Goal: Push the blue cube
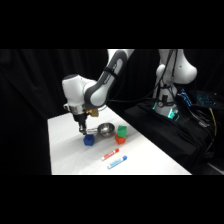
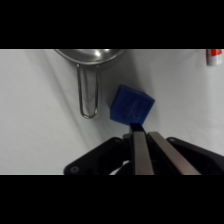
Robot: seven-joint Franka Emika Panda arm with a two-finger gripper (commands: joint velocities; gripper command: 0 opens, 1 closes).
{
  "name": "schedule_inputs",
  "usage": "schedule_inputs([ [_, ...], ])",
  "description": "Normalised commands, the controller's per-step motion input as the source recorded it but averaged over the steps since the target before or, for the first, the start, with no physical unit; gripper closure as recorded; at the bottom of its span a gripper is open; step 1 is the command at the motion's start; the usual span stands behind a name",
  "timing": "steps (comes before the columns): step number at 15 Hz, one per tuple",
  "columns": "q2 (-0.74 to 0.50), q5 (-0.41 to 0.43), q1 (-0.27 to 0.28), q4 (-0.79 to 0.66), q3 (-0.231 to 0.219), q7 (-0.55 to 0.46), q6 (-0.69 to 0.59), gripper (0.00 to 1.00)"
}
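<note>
On the white counter (image 1: 70, 150), the robot's hand (image 1: 82, 131) reaches down with its two fingers (image 2: 140, 150) pressed together, gripping nothing, their tips touching the near edge of the small solid blue cube (image 2: 131, 105). Just right of the cube sits a shiny metal bowl with a wire loop handle (image 1: 105, 130), then a green cube atop a red-orange block (image 1: 120, 134). A red-and-white marker (image 1: 110, 155) and a blue-and-white marker (image 1: 117, 161) lie nearer the front.

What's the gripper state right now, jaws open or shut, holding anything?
Gripper: jaws shut, side by side with no gap, holding nothing. The tips are right at the blue cube, by its near edge.
</note>
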Motion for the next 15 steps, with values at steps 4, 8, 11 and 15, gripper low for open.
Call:
schedule_inputs([
  [4,-0.41,0.0,-0.001,-0.04,-0.003,-0.07,-0.5,0.67],
  [8,-0.27,-0.055,0.034,0.03,-0.013,-0.02,-0.4,0.35],
  [11,-0.21,-0.052,0.04,0.04,0.003,-0.02,-0.26,0.11],
  [15,-0.2,-0.143,0.087,0.0,-0.006,0.1,-0.22,0.0],
])
